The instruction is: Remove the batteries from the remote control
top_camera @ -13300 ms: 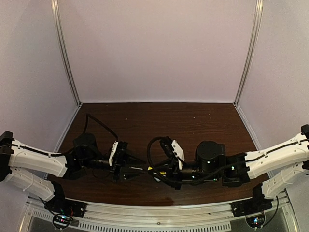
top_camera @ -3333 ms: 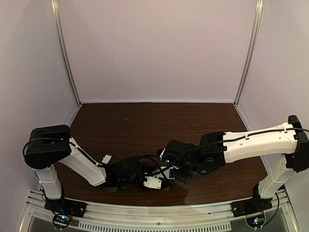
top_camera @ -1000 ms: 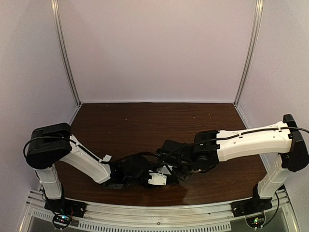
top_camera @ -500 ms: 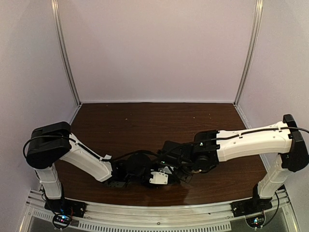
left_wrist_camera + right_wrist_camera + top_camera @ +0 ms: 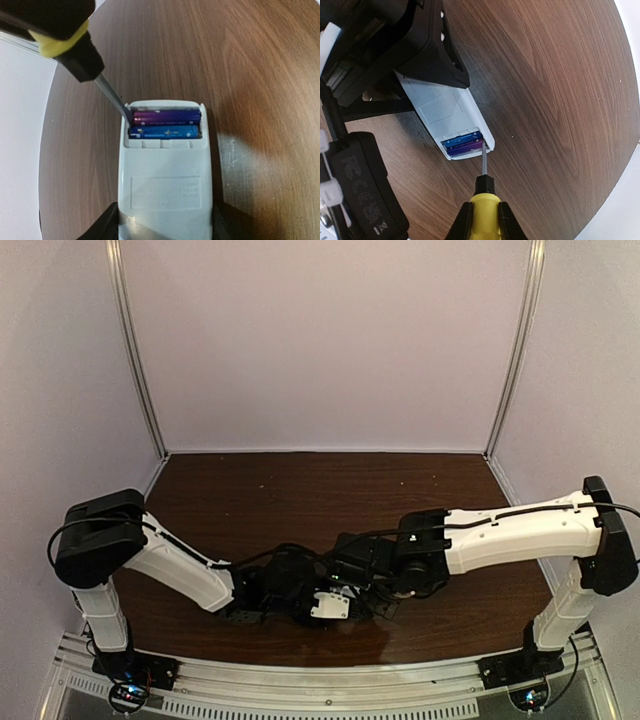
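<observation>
At the far end of the remote control [image 5: 165,190], in its open bay, the two batteries [image 5: 165,117] are lying side by side, a purple cell behind a blue one, both seated in place. The remote is resting flat on the dark wooden counter [image 5: 250,60], toward the counter's near edge between the two arms. The left tool [image 5: 165,227] is gripping the remote's near end across its width, its fingers pressing on both long edges. The right tool [image 5: 485,220] is clamping the yellow handle of a screwdriver [image 5: 483,186], whose blade tip is touching the left end of the purple cell at the bay wall. Three risks are looming here. A hard pry could be flicking the cell out and sending it rolling off the counter. A slipping blade could be gouging the plastic or the contacts. Sideways force could be twisting the remote out of the left tool's hold if that grip is light.
</observation>
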Available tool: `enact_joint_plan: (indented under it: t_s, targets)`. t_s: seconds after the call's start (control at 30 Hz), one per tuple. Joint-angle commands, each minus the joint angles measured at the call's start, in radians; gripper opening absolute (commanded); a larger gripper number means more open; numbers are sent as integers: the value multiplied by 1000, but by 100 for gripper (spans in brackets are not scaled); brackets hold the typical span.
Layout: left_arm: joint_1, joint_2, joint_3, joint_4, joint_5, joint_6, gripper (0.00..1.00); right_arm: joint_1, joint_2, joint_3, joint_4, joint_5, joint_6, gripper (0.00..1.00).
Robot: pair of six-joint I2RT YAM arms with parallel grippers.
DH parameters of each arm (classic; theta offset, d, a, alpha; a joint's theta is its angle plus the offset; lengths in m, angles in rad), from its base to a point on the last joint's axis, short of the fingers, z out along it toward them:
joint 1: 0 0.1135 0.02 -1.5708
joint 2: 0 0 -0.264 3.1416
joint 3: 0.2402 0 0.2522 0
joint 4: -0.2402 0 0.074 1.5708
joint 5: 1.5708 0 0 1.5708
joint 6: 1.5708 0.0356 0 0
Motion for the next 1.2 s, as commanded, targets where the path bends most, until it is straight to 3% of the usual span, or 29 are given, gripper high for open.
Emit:
enact_joint_plan:
  t_s: [0.0, 1.17]
  targets:
    - [1, 44, 13, -122, 86, 1, 0, 10, 33, 17, -34, 38, -20, 0]
    - [13, 53, 37, -162, 107, -18, 0, 24, 99, -26, -38, -53, -8, 0]
